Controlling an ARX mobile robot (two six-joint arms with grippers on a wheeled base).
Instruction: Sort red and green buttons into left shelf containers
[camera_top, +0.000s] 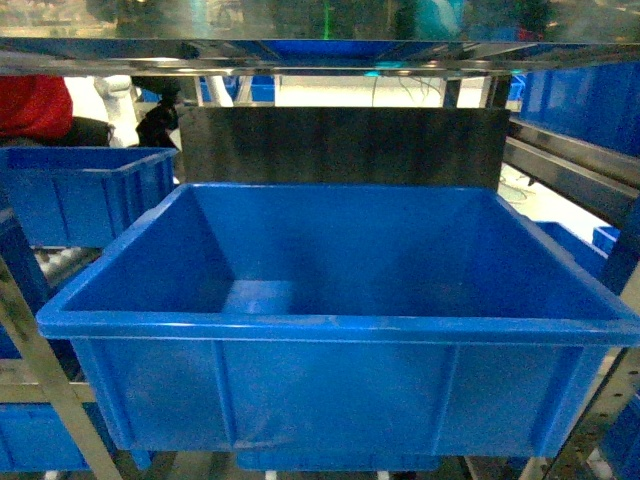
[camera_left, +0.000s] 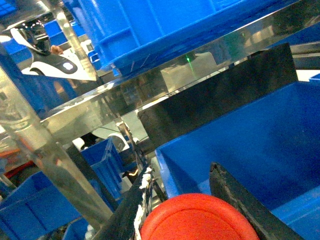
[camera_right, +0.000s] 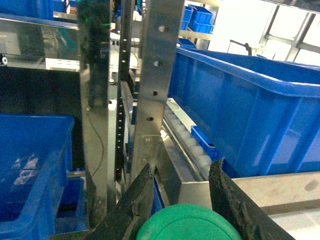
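In the left wrist view my left gripper is shut on a red button, whose round cap fills the gap between the black fingers. It hangs by the near left corner of a large blue container. In the right wrist view my right gripper is shut on a green button, in front of a steel shelf post. A blue container stands to its right. The head view shows one big blue container from the front, its inside bare where visible; neither gripper nor button appears there.
Steel shelf rails cross above the container. More blue bins stand to the left and right. A dark panel stands behind the container. A roller track runs beside the right-hand bin. A slanted steel post stands left of my left gripper.
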